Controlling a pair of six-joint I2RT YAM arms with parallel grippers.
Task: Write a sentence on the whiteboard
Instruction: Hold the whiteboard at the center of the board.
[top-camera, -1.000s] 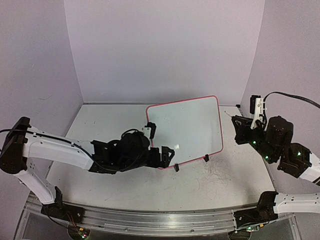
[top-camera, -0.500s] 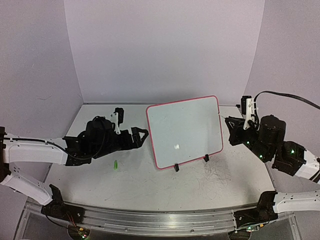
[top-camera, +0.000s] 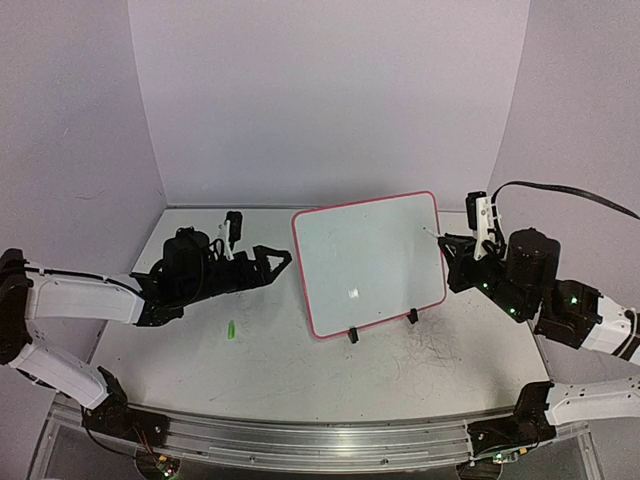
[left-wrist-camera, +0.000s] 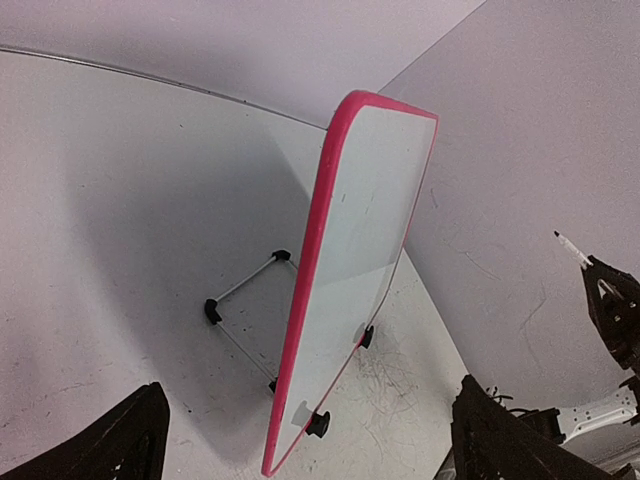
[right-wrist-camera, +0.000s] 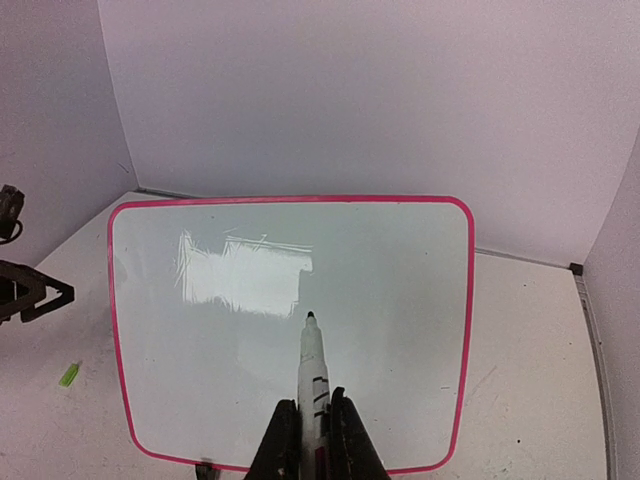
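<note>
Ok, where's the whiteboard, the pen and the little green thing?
whiteboard (right-wrist-camera: 380, 300), right wrist view, bare white face.
pen (right-wrist-camera: 312, 365), right wrist view, white barrel.
little green thing (top-camera: 232, 329), top view, its middle.

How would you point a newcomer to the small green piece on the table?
Find the pink-rimmed whiteboard propped up at centre, then look left of it, on the left arm's side. On the grey tabletop, just nearer the arm bases than the open left gripper, lies the small green piece, touching nothing. It is the only bright green thing there.
</note>
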